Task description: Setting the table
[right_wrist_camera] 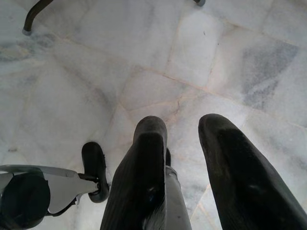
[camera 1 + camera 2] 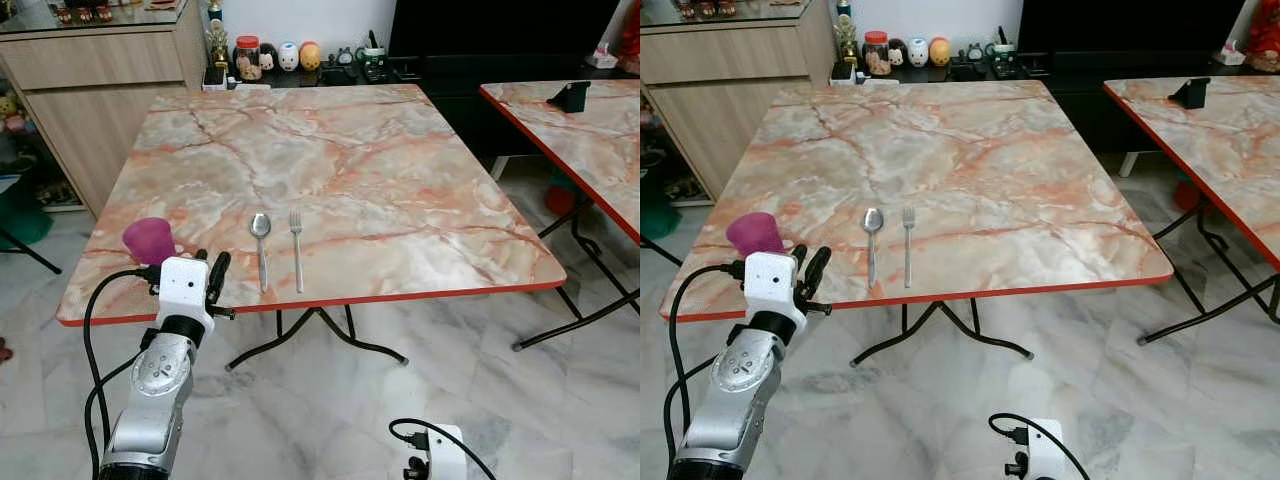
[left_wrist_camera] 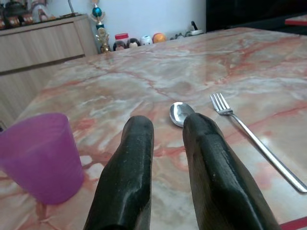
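A: Where's the cutlery?

B: The spoon (image 2: 260,226) and fork (image 2: 296,222) lie side by side, handles toward the near red edge of the marble-patterned surface (image 2: 400,180), as for one diner. The purple cup (image 2: 149,240) stands left of them, near the corner.

A: And the left tool (image 2: 203,275)?

B: Just beside the cup, fingers parted and empty, seemingly done placing it. The right tool (image 1: 184,158) hangs released over the marble floor (image 2: 330,420).

A: The room?

B: A wooden cabinet (image 2: 90,90), jars and figurines behind, a second table (image 2: 590,140) on the right.
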{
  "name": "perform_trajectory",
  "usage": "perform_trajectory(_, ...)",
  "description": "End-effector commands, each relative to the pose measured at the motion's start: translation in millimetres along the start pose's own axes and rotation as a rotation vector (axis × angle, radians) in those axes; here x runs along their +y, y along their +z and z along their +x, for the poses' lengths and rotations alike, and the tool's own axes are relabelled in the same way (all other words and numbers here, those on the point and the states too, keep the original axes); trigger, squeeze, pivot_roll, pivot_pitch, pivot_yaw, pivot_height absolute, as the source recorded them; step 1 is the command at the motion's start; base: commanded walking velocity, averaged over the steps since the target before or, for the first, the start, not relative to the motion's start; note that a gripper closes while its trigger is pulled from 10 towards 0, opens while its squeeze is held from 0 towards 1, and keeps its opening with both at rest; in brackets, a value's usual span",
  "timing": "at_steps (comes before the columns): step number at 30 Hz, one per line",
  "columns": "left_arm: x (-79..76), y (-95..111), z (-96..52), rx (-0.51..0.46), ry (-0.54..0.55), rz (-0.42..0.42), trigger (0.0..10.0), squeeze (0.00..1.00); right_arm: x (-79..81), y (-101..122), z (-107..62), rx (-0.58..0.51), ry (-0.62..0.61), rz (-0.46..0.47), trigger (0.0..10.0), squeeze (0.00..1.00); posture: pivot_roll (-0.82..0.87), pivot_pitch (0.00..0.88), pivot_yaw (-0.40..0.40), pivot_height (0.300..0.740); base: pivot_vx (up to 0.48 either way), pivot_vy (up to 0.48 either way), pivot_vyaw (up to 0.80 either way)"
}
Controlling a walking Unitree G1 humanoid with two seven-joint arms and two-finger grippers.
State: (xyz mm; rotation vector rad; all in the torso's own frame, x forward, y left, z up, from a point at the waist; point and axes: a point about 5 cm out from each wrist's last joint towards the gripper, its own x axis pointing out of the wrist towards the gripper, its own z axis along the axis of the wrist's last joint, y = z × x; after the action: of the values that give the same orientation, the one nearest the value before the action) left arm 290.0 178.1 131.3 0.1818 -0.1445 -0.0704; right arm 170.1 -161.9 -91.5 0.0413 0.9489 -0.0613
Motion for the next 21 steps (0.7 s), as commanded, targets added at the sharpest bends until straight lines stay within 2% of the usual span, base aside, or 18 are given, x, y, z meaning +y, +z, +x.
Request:
perform_trajectory(1, -2.3, 1.9, 2.1, -0.010, -0.007, 0.000, 10.0, 0.00, -3.5, 0.0, -0.2, -0.001, -0.009, -0.003, 10.0, 0.00, 0.07, 0.000, -0.020, 0.740, 0.000, -0.469, 0.00)
perform_trajectory(5, -2.3, 2.4, 3.4, -0.009, -0.011, -0.001, 10.0, 0.00, -3.5, -0.2, -0.2, 0.000, -0.007, -0.004, 10.0, 0.00, 0.07, 0.000, -0.020, 0.740, 0.000, -0.399, 0.00)
perform_trajectory(21, -4.3, 1.0, 3.6, -0.001, -0.020, -0.014, 10.0, 0.00, -4.2, -1.2, -0.5, 0.002, -0.013, -0.001, 10.0, 0.00, 0.07, 0.000, -0.021, 0.740, 0.000, 0.000, 0.00)
